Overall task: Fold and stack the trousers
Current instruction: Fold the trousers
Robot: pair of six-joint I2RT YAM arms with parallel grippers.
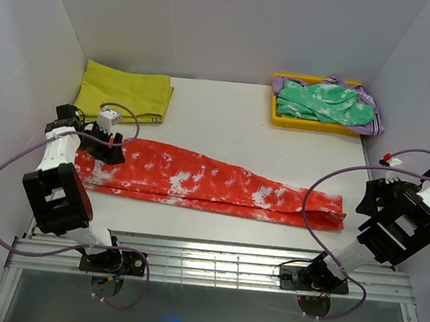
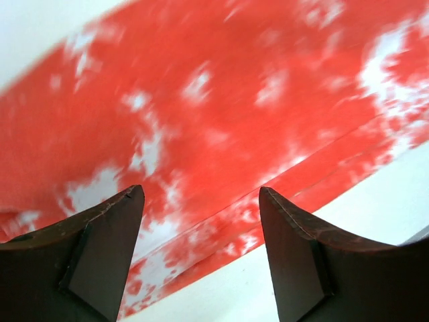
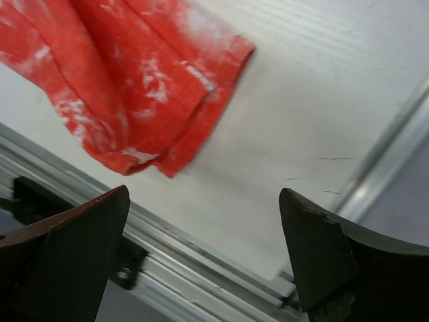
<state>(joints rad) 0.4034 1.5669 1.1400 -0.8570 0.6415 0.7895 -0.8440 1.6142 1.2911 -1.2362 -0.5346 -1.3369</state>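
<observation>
Top external: left tool (image 2: pixel 201 194) wide over trousers (image 1: pixel 213 184), right tool (image 3: pixel 204 201) wide near their right end.

Upper left, trousers (image 3: pixel 134 80); jaws apart over table (image 3: pixel 322 100).

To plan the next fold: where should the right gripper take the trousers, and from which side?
Likely the cuff end of the trousers, from the right: the layers lie flat and stacked there, free edge facing the open right gripper.
</observation>
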